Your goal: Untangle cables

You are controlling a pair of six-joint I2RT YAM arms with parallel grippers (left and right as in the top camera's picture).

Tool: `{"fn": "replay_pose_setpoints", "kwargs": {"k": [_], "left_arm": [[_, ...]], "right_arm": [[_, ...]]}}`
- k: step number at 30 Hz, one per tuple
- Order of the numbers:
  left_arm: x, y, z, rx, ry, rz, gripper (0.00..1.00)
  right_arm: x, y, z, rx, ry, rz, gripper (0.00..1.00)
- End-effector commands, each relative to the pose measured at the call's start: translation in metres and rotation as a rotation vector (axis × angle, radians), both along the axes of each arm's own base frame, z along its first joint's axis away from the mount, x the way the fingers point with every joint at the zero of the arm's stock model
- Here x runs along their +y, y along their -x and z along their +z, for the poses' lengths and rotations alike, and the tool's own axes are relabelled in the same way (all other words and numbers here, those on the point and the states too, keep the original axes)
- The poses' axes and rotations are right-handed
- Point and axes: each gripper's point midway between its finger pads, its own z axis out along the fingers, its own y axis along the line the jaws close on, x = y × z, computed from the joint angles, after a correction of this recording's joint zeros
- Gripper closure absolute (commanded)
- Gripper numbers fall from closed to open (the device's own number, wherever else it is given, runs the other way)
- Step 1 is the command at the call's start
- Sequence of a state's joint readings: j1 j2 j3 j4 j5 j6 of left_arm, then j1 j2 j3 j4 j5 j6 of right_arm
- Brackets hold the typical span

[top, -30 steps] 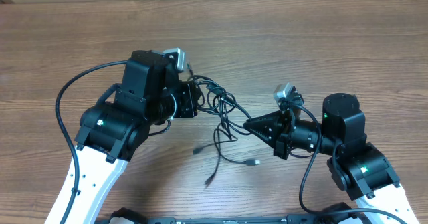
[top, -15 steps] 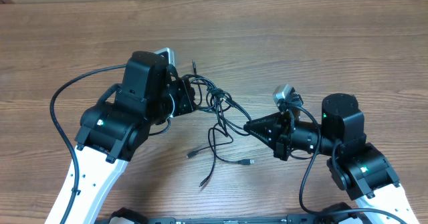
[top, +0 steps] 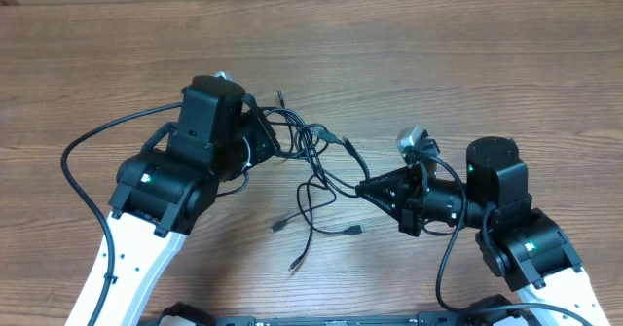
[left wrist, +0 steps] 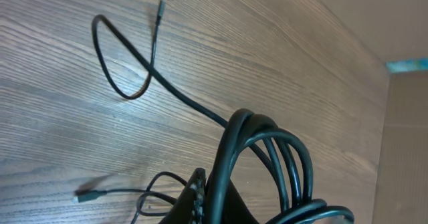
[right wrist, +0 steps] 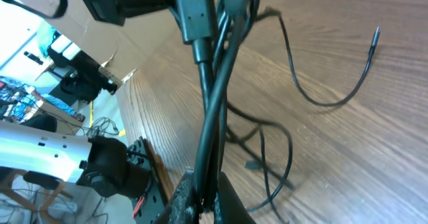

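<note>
From overhead, the cables [top: 313, 156] hung as a loose black tangle over the wooden table [top: 438, 54], strung between the two arms. The left gripper [top: 265, 136] was mostly hidden under its arm, with the bunched upper end of the tangle at its tip. The right gripper [top: 364, 187] had its fingers drawn together to a point on strands at the tangle's right side. Below the tangle, thin cords dangled above the table and ended in small plugs: one [top: 279, 226] lower left, one [top: 355, 231] lower right, and one [top: 297, 265] nearest the robot. Another end [top: 279, 97] pointed away at the top.

In the left wrist view, the cables [left wrist: 226, 147] formed several thick-looking loops packed side by side. They arched up from the left gripper [left wrist: 200, 200], which looked clamped on them, though little of its fingers showed. Beyond, a single cord hung in an open loop above the table, tipped by a plug [left wrist: 160, 7]. A silver-tipped plug [left wrist: 83, 197] hung at lower left.

In the right wrist view, the cables [right wrist: 210, 97] rose taut from between the closed fingers of the right gripper [right wrist: 200, 197]. They ran up to a black connector [right wrist: 194, 13] near the top. A thin cord curved above the table to the right, ending in a plug [right wrist: 376, 37].
</note>
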State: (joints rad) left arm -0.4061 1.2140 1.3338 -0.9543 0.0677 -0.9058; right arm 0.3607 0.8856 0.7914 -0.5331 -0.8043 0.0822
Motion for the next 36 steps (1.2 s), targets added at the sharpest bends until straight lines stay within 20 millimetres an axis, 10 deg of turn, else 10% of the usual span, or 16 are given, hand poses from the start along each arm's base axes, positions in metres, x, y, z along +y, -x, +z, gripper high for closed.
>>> {"fn": "replay_pose_setpoints", "kwargs": {"k": [1, 9, 10, 22, 36], "left_arm": [[0.013, -0.009, 0.006, -0.028, -0.017, 0.094, 0.96], [0.006, -0.006, 0.007, -0.098, -0.146, -0.134, 0.96], [0.002, -0.005, 0.007, -0.112, -0.157, -0.187, 0.96], [-0.076, 0.046, 0.038, -0.486, -0.104, -1.035, 0.96], [-0.104, 0.086, 0.073, -0.725, 0.101, -1.316, 0.96]], "right_arm": [[-0.001, 0.004, 0.0, 0.015, 0.002, 0.01, 0.96], [-0.002, 0.003, -0.002, 0.021, 0.008, -0.001, 0.87], [-0.002, 0.004, -0.002, 0.024, 0.009, -0.001, 0.0], [-0.002, 0.004, -0.004, 0.058, 0.008, -0.014, 0.0], [0.004, 0.011, 0.007, 0.032, -0.04, 0.048, 0.0]]}}
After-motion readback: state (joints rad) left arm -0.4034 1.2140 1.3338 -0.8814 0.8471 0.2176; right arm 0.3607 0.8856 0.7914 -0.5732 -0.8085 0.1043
